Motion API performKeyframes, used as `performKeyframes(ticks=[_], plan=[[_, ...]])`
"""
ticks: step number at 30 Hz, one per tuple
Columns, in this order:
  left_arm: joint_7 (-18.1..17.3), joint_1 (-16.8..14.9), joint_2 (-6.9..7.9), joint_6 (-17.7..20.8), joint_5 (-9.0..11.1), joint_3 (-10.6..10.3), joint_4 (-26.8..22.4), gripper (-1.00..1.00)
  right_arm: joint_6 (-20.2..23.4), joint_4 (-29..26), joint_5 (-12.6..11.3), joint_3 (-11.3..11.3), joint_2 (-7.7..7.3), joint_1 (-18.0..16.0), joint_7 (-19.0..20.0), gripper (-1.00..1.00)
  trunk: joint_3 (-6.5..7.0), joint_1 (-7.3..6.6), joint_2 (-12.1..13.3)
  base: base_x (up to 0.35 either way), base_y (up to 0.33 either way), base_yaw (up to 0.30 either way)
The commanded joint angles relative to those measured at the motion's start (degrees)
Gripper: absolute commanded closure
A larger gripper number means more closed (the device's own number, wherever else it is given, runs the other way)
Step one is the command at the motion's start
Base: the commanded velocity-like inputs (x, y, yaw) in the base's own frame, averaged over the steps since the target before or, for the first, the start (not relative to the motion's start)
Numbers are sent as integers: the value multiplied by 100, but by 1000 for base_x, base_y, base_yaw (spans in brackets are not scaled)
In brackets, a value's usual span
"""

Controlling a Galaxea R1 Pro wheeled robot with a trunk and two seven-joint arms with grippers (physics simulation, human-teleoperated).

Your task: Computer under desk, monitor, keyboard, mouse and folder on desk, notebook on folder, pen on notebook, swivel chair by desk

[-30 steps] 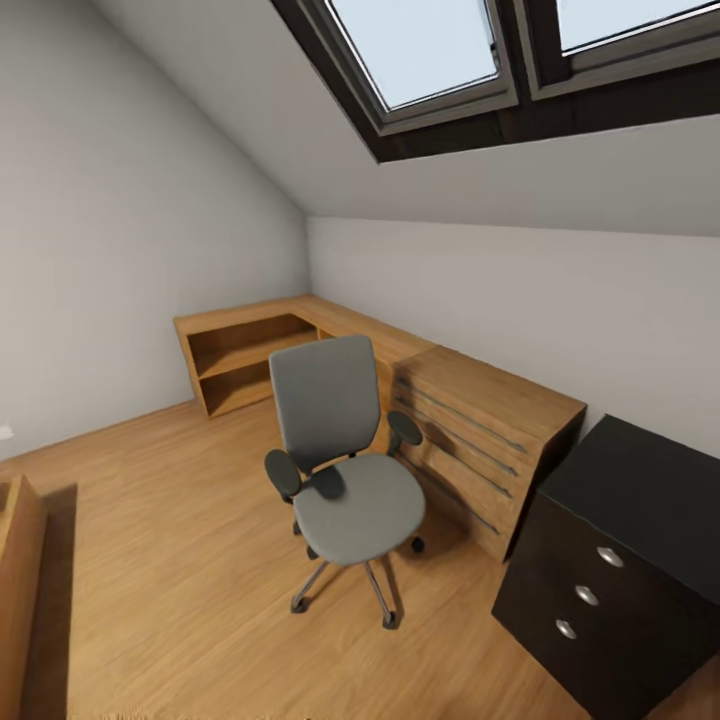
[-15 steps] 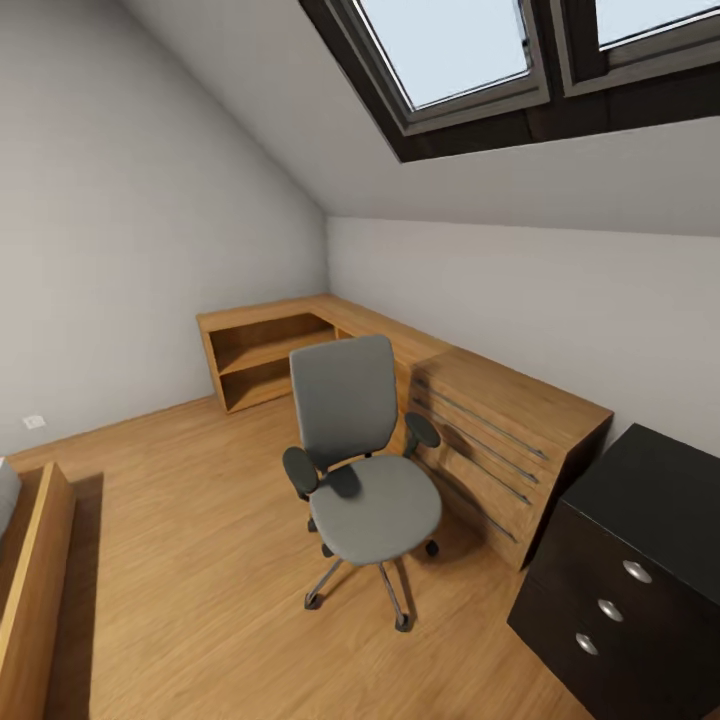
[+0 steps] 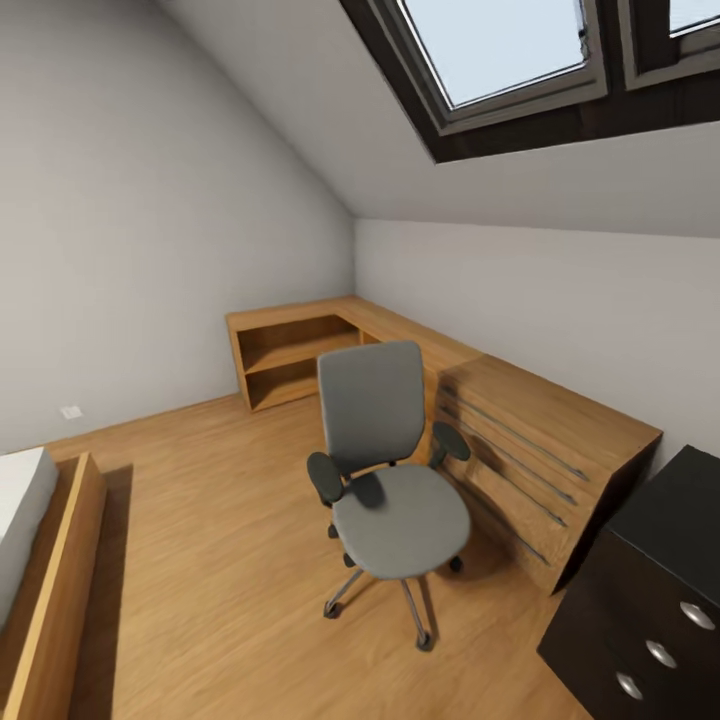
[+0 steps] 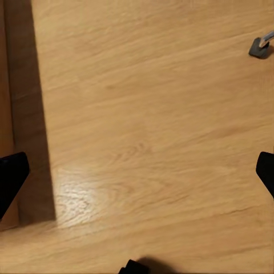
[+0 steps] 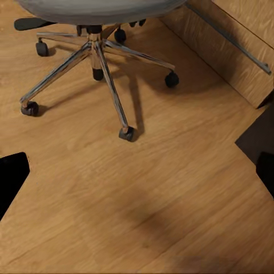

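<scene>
Room: the bedroom's light wood floor (image 3: 220, 520) is spreading under sloped pale grey walls, with a dark-framed skylight (image 3: 510, 50) overhead.
Swivel chair: the swivel chair (image 3: 385, 470) is standing on the floor just beside the low light-wood shelf unit (image 3: 520, 440), its grey seat bare; the right wrist view is showing its metal five-star base (image 5: 97, 57) and castors.
Other furniture: a black drawer cabinet (image 3: 650, 600) with round silver knobs is sitting next to the shelf unit's near end; a wooden bed frame (image 3: 55, 590) is lying along the opposite side of the floor.
Left gripper: the left gripper (image 4: 137, 174) is hanging over bare floor, fingers spread wide, nothing between them.
Right gripper: the right gripper (image 5: 137, 171) is hanging over the floor near the chair's base, fingers wide apart, holding nothing.
</scene>
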Motion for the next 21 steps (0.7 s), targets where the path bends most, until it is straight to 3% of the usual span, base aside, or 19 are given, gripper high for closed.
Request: performKeyframes(ticks=[1,16,21], plan=[[28,-7,0,-22,43,-49,-3,-100,-5,3,9,38,-1,-5,-56,-100,-4,3,-3,286,85,239],[20,-7,-7,-17,41,-64,-3,-100,-4,23,48,50,18,-3,-48,-100,38,3,-3,305,96,256],[20,-5,-10,-15,41,-66,-2,-100,-10,22,63,62,14,-3,-48,-100,71,3,-3,75,13,180]])
